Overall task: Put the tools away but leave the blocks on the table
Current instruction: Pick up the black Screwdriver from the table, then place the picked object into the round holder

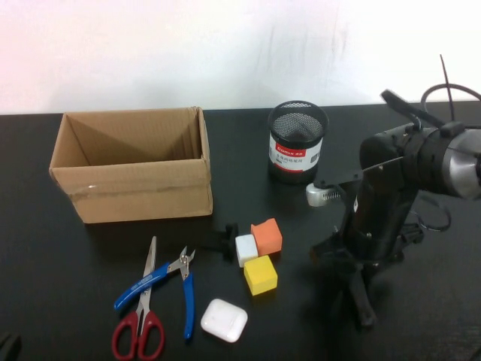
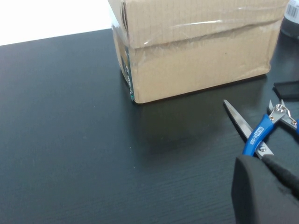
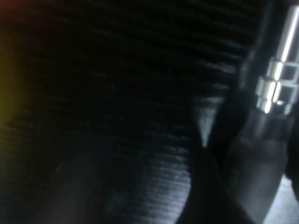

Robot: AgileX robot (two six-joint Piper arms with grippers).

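Note:
Red-handled scissors [image 1: 143, 316] and blue-handled pliers [image 1: 176, 282] lie crossed at the front left of the black table [image 1: 68, 263]; both show in the left wrist view, scissors [image 2: 238, 120], pliers [image 2: 261, 133]. The orange [image 1: 267, 235], white [image 1: 246, 249] and yellow [image 1: 260, 274] blocks sit together at centre. My right gripper [image 1: 353, 271] is down at the table, right of the blocks, over the slim black-handled tool [image 1: 365, 302]. Its metal shaft [image 3: 275, 74] shows close in the right wrist view. My left gripper [image 1: 7, 347] is at the front left corner, near the scissors [image 2: 266, 196].
An open cardboard box [image 1: 131, 184] stands at the back left. A black mesh cup [image 1: 297, 143] stands at the back centre. A white rounded case [image 1: 224, 320] lies in front of the blocks. A small black knob piece [image 1: 225, 239] sits left of the white block.

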